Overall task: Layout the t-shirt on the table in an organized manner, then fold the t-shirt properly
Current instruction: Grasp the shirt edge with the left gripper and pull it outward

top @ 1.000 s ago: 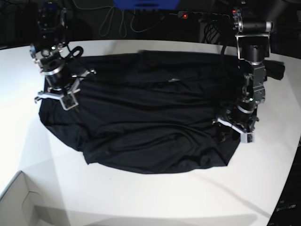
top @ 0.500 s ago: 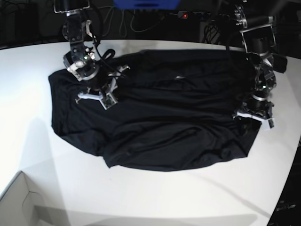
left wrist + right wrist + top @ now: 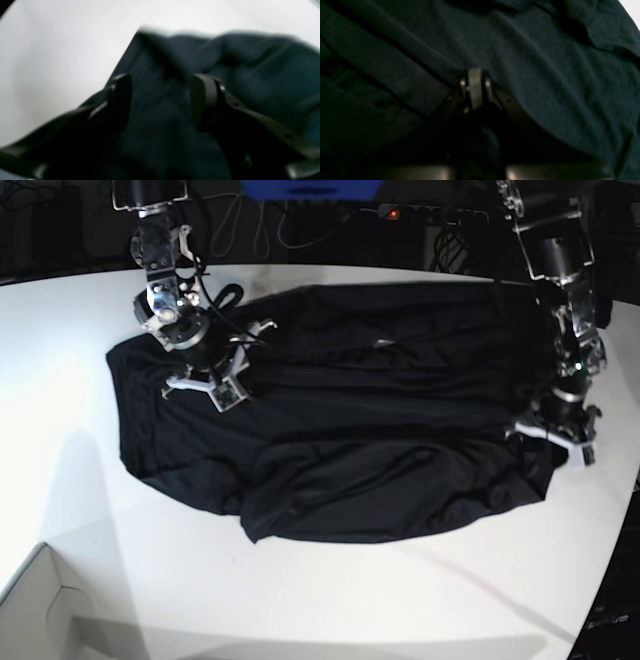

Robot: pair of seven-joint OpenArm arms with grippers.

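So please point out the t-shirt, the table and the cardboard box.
t-shirt (image 3: 380, 430), base view, middle of the fabric.
table (image 3: 60, 350), base view, bare surface.
cardboard box (image 3: 40, 605), base view, its corner.

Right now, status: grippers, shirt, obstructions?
Left gripper open over shirt edge. Right gripper shut, down on the t-shirt; pinch unclear. Shirt spread but rumpled on the table. Nothing blocking.

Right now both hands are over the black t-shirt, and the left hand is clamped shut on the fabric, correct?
Not quite. The left hand is open: the left wrist view shows its fingers standing apart above the black t-shirt. Both hands are over the shirt; it is the right hand that is shut.
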